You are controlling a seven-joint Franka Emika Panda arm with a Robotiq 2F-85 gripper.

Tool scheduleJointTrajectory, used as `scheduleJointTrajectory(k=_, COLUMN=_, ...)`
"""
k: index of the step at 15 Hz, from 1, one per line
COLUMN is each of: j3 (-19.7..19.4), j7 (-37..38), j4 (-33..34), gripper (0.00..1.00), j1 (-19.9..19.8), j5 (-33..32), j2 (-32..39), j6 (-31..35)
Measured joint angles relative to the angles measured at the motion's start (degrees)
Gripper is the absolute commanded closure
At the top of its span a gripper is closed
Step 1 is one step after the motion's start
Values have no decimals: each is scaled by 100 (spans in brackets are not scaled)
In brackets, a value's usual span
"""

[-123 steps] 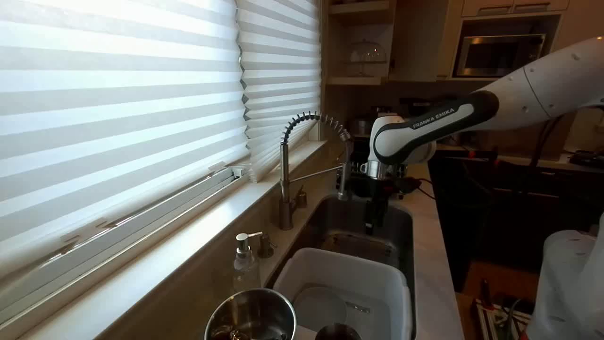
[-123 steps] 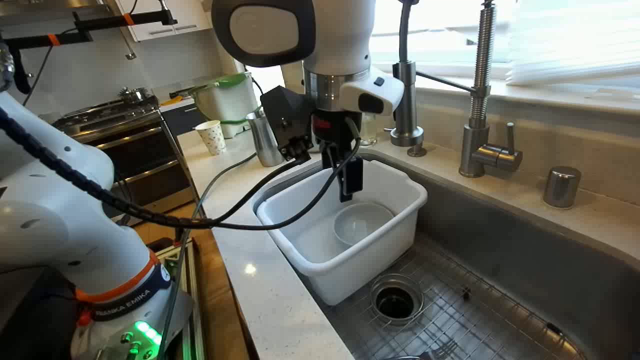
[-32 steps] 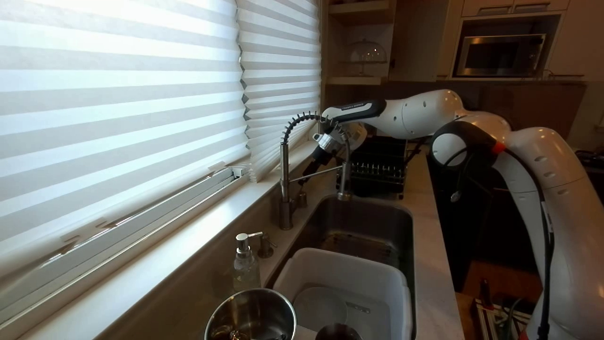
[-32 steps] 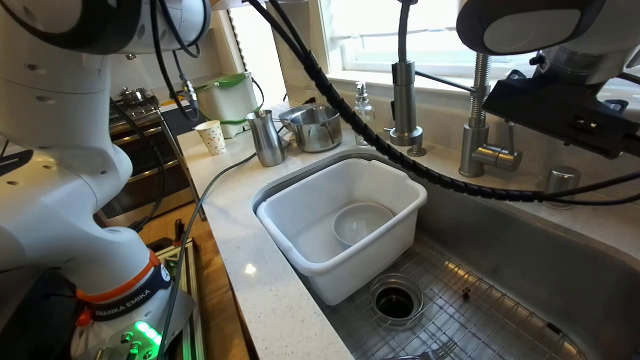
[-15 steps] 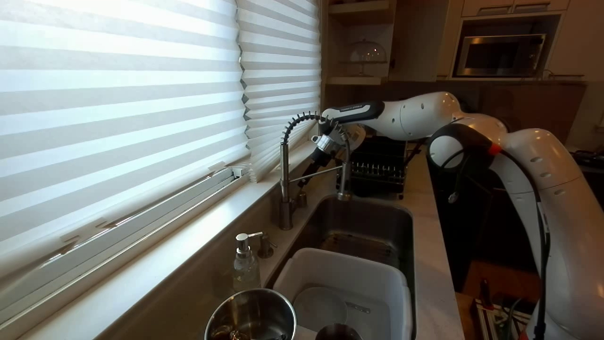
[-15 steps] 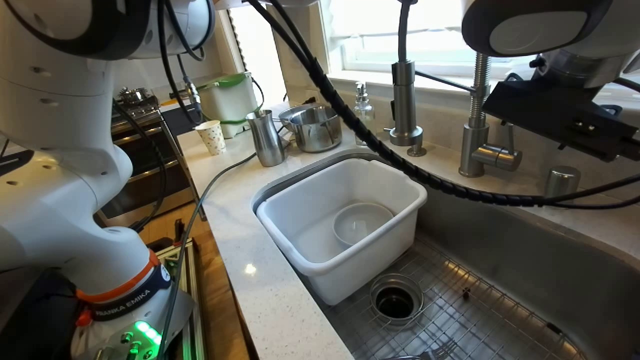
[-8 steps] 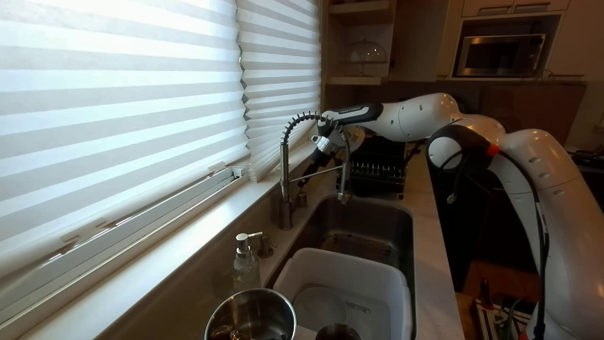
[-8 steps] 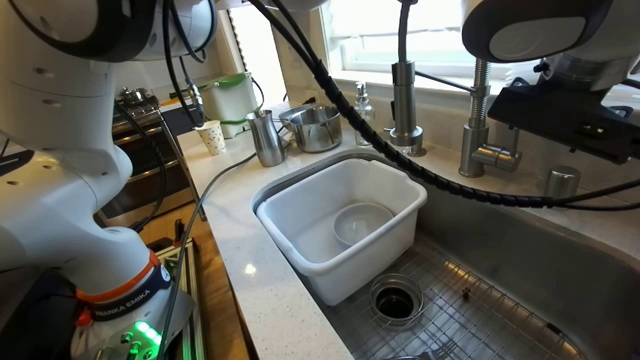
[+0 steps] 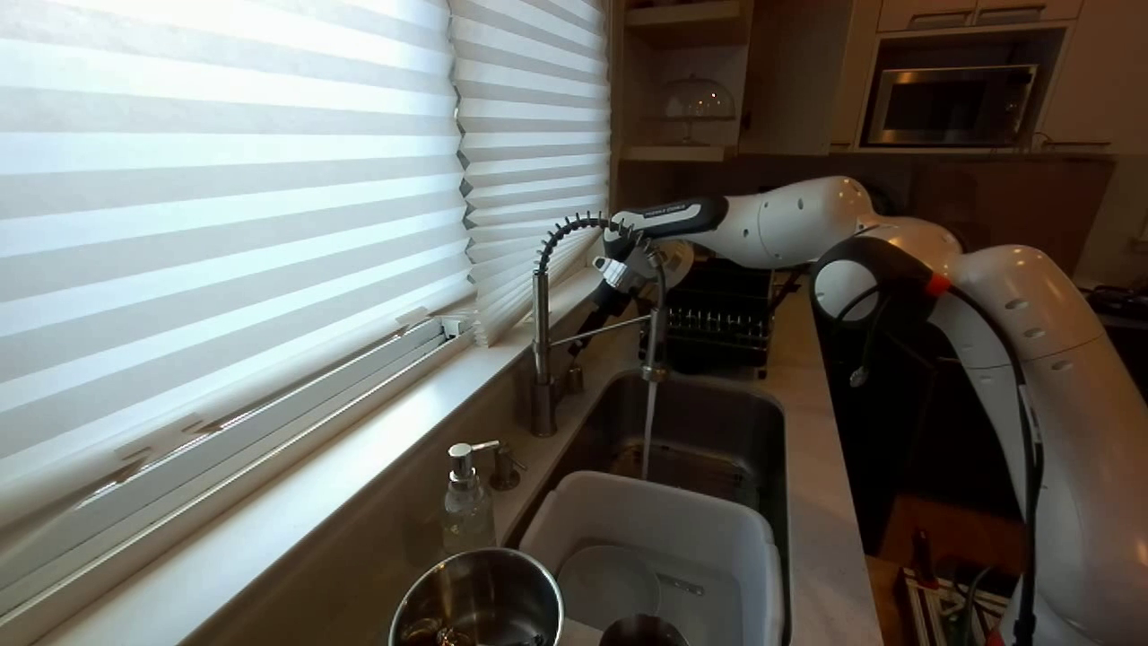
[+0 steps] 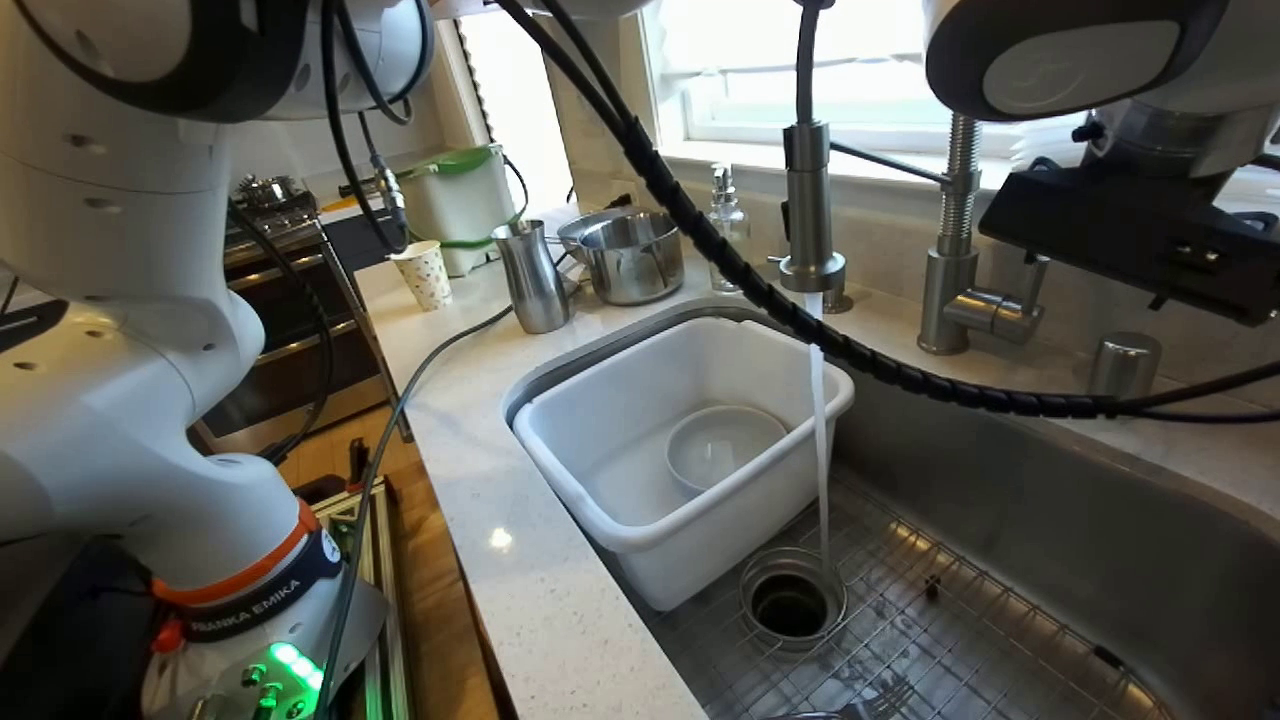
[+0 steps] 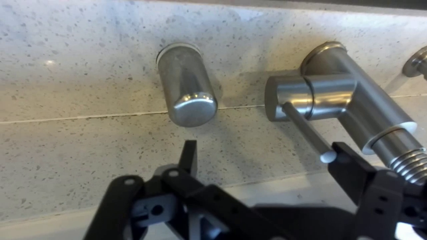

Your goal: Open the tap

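The tap [image 9: 542, 345] is a silver faucet with a spring-wrapped arch, seen in both exterior views [image 10: 945, 305]. Water [image 10: 819, 430] runs from its spout [image 10: 812, 210] into the sink by the drain. My gripper [image 11: 263, 150] is open in the wrist view, fingers wide apart. The tap's lever [image 11: 305, 130] stands between the fingers, its tip against or right beside the right finger [image 11: 350, 170]. The left finger [image 11: 189, 155] is apart from it. In an exterior view the gripper is dark and partly hidden behind the tap [image 9: 583, 336].
A metal cylinder [image 11: 186, 85] stands beside the tap. A white basin [image 10: 690, 540] with a bowl [image 10: 725, 445] sits in the sink. A soap bottle [image 9: 466, 502], pot [image 10: 632, 255] and steel pitcher [image 10: 535, 275] are on the counter. The arm's cable [image 10: 900, 380] hangs across.
The arm moved from above the sink to the tap's lever, then shifted only slightly. The lever leans a little further right in an exterior view. Water has started flowing from the spout.
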Motion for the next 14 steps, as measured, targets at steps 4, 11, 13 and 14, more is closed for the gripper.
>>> scheduleJointTrajectory(k=4, j3=-174, j7=149, j4=0, gripper=0, j1=0, j5=-396, j2=-151, j6=-366)
scheduleJointTrajectory(k=11, j3=-610, j7=234, j4=-15, gripper=0, j1=-77, j5=-757, j2=-598, j6=-1526)
scheduleJointTrajectory(k=13, j3=-645, j7=203, j4=-21, gripper=0, j1=-132, j5=-757, j2=-785, j6=-2122)
scheduleJointTrajectory(k=14, j3=-663, j7=199, j4=-28, gripper=0, j1=-150, j5=-762, j2=-891, j6=-2410)
